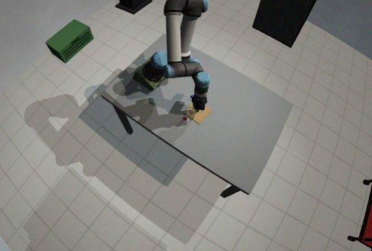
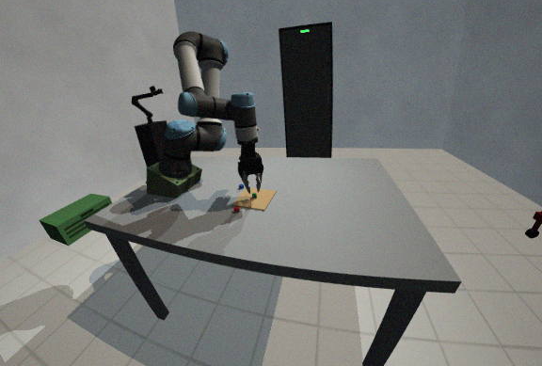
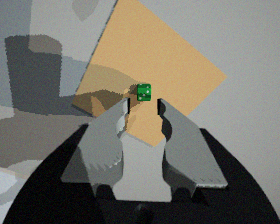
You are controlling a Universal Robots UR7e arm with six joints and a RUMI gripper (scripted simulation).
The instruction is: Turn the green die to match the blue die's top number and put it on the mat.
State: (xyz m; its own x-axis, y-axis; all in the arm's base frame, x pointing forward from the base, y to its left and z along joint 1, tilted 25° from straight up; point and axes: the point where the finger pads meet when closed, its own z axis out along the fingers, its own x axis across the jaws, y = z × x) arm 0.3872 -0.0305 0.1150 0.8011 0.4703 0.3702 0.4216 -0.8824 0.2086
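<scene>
The green die (image 1: 197, 110) (image 2: 254, 196) (image 3: 144, 92) sits on the orange mat (image 1: 200, 120) (image 2: 269, 198) (image 3: 191, 75), inside its edges. White pips show on it in the wrist view, but I cannot read the top number surely. My gripper (image 2: 254, 191) (image 3: 143, 99) is open, its jaws part way apart with nothing between them, just above and beside the green die. The blue die (image 2: 241, 186) is on the table behind the mat. The red die (image 1: 185, 118) (image 2: 236, 210) is on the table beside the mat's left corner. Their top numbers are too small to read.
The grey table (image 1: 245, 127) (image 2: 339, 223) bears the mat, the dice and the arm's green base (image 1: 145, 80) (image 2: 165, 186). The arm's shadow falls over the left part of the mat. A green box (image 1: 69, 40) (image 2: 75, 218) stands on the floor beyond the table's left side.
</scene>
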